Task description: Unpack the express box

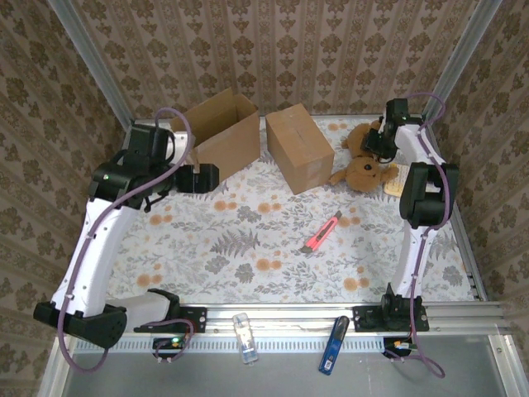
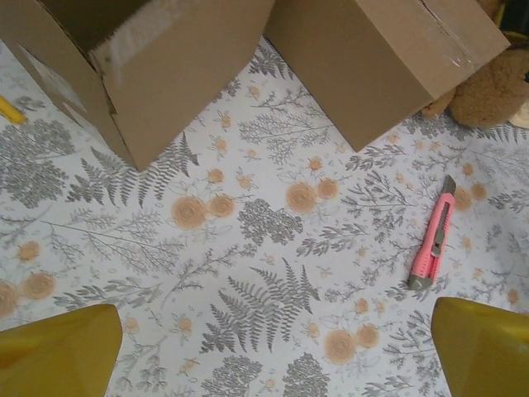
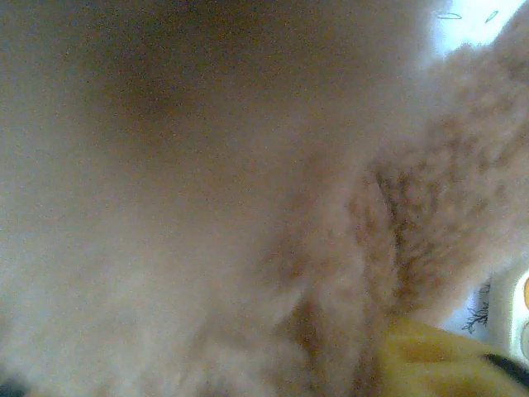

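Observation:
An open cardboard box [image 1: 219, 132] lies at the back left, its mouth facing up and to the left [image 2: 165, 74]. Beside it stands a closed, taped cardboard box [image 1: 299, 147] [image 2: 380, 58]. A brown teddy bear [image 1: 364, 165] lies on the table at the back right. My right gripper [image 1: 376, 142] is down against the bear. Its fur [image 3: 207, 207] presses close to the wrist camera, and one yellow finger [image 3: 430, 360] shows at the lower right. My left gripper [image 1: 198, 178] hovers by the open box, open and empty [image 2: 277, 347].
A pink utility knife [image 1: 322, 232] [image 2: 436, 240] lies on the floral tablecloth right of centre. A clear item [image 1: 245, 337] and a blue one [image 1: 334, 344] rest on the front rail. Wallpapered walls close in the back and sides.

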Robot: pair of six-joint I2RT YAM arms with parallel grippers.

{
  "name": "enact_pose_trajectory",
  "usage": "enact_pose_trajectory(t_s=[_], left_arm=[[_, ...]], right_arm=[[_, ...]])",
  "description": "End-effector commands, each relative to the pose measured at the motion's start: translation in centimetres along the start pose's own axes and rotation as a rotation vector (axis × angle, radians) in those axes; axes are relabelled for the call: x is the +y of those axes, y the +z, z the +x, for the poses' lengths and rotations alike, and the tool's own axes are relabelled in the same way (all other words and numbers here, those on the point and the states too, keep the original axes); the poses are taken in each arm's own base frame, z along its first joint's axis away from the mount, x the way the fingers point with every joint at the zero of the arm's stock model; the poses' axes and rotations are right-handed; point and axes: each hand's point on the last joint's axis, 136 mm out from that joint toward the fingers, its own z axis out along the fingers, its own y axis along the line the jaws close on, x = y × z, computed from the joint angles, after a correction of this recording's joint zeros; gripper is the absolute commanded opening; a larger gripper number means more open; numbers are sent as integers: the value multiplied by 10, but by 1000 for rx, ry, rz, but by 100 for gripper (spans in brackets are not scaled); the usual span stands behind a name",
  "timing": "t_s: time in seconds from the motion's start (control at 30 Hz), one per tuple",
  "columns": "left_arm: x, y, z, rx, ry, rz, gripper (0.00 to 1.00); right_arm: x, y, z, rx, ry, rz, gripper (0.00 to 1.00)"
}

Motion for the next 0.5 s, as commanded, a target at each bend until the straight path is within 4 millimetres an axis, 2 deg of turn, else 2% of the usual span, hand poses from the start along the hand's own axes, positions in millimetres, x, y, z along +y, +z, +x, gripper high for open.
enact_pose_trajectory(t_s=[0.0,0.13,0.23,0.27,0.33,0.47], left_arm=[[-7,5,7,10,-29,30,95],[-13,19,10,28,-29,51,94],[-19,38,5,27,-52,84,93],[-32,44,6,37,-32,118,93],[-44,61,1,47,-24,147,93],[-62,94,-22,30,-38,195,93]], right_arm=[[8,-13,0,12,-20,-41,70],[28,-40,-6,-32,-64,-130,80],[44,-68,-9,-87,-108,-185,90],[48,-75,-9,-98,-123,-195,93],[62,-88,-6,-114,-174,-221,99],[90,-97,0,-109,-249,-254,100]])
